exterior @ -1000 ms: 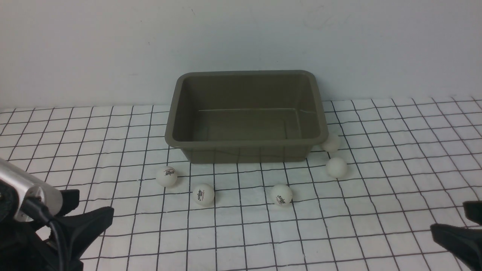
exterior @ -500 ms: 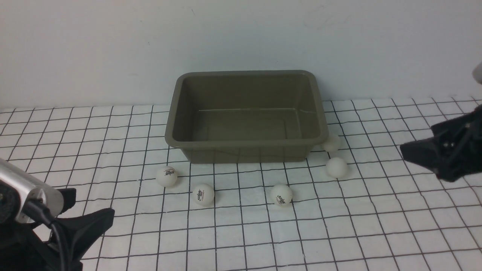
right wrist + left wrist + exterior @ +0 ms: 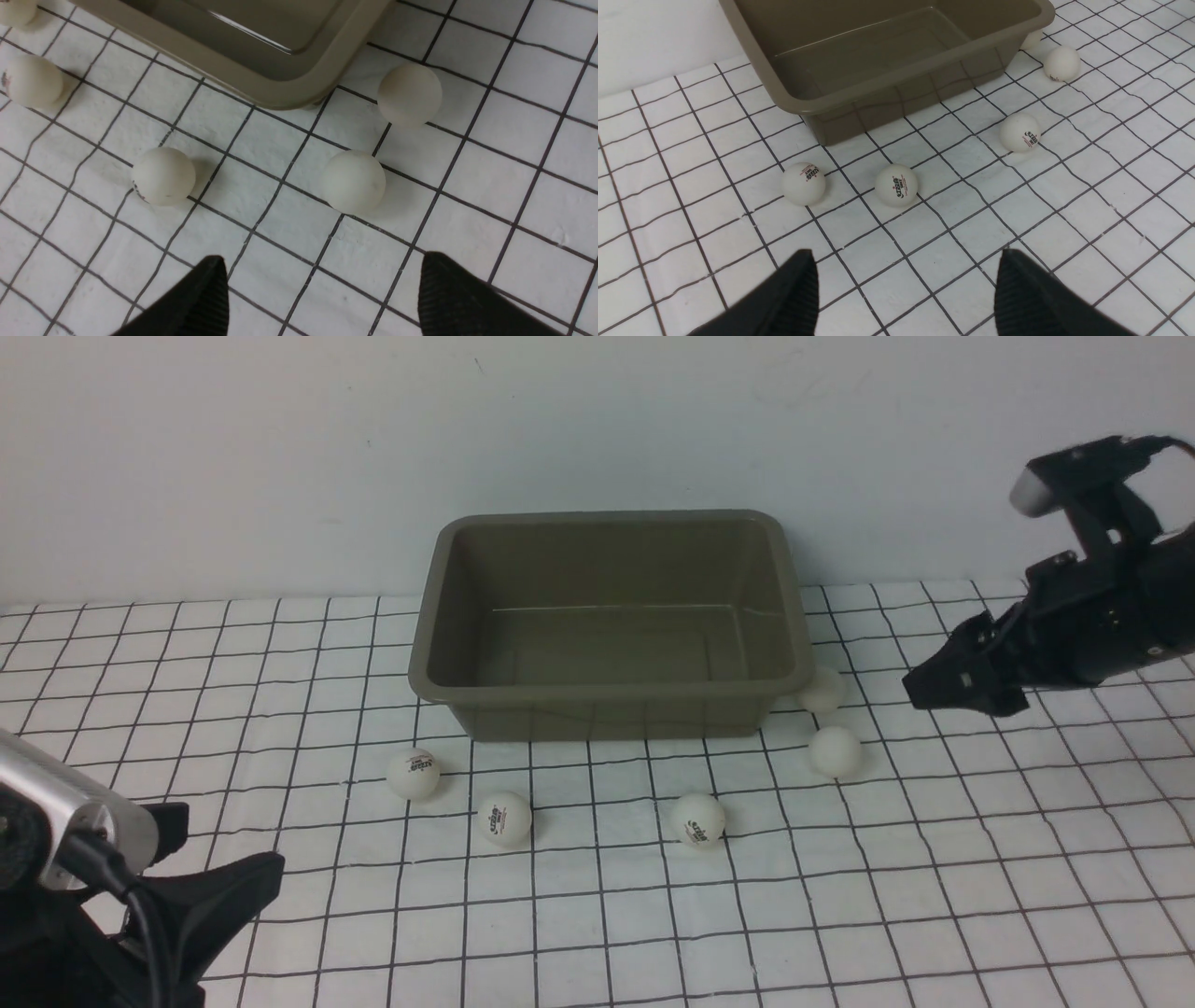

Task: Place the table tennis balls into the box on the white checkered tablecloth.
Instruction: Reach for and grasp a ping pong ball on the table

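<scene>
1. Front view: An olive-grey rectangular plastic box [image 3: 607,689] is sitting at the far middle of the worktop, on a white cloth with a thin black grid [image 3: 597,933], close to a pale wall [image 3: 280,448].
   - The box is holding nothing.
   - Five small white table tennis balls are lying on the cloth outside it.
   - A ball with a dark logo [image 3: 414,774] is lying off the box's near left corner.
   - A second logo ball [image 3: 504,818] is lying nearer and a little to the right.
   - A third logo ball [image 3: 697,819] is lying in front of the box's right half.
   - A plain ball [image 3: 834,751] is lying near the near right corner.
   - Another plain ball [image 3: 821,690] is resting just beside that corner, partly hidden by the rim.
   - The left gripper [image 3: 229,849] is held raised at the near left, well apart from the balls.
   - The right gripper [image 3: 934,689] is hanging to the right of the box, pointing left toward the two plain balls.

2. Left wrist view: The black jaws of the left gripper [image 3: 906,256] are standing wide apart and gripping nothing. Bare cloth is showing between them. The first two logo balls are lying beyond them, in front of the box.

3. Right wrist view: The right gripper [image 3: 322,259] is looking down on the box's near right corner. Its jaws are spread open and are holding nothing. The nearer plain ball is lying just ahead of the gap, apart from both tips.
</scene>
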You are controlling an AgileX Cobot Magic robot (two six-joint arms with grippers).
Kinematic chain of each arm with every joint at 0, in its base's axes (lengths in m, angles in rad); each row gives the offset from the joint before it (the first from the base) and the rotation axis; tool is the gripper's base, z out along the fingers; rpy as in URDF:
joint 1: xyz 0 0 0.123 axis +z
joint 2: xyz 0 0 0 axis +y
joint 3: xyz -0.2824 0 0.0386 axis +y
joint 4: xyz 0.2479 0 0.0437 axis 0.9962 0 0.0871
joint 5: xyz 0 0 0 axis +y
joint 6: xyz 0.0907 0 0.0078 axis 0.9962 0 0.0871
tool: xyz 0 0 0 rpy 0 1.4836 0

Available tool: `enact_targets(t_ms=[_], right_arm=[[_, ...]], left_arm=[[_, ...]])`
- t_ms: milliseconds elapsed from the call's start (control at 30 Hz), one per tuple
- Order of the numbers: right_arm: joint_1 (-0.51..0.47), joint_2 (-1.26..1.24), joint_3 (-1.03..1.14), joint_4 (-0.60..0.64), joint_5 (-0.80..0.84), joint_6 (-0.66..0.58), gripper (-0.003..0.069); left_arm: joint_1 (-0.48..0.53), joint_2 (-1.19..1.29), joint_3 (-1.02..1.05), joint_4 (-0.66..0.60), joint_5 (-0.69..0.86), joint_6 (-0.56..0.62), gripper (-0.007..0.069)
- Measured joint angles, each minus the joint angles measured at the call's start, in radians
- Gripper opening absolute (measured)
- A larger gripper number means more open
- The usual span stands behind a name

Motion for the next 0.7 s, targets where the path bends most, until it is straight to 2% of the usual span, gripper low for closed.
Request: enact_targets(t_ms=[400,567,700], right_arm=[[0.009,0.237,-0.125,0.009,0.013,0.007,0.0491],[0.072,0.322,-0.197,-0.049,0.012,0.01,0.0491],[0.109,0.381,-0.251,-0.107,-0.002,0.06,0.0491]], left_arm=[[0.0,0.0,0.0,0.001,0.0,0.0,0.0461],[0.0,0.0,0.0,0.001,0.0,0.0,0.0461],[0.0,0.0,0.0,0.002,0.0,0.0,0.0461]])
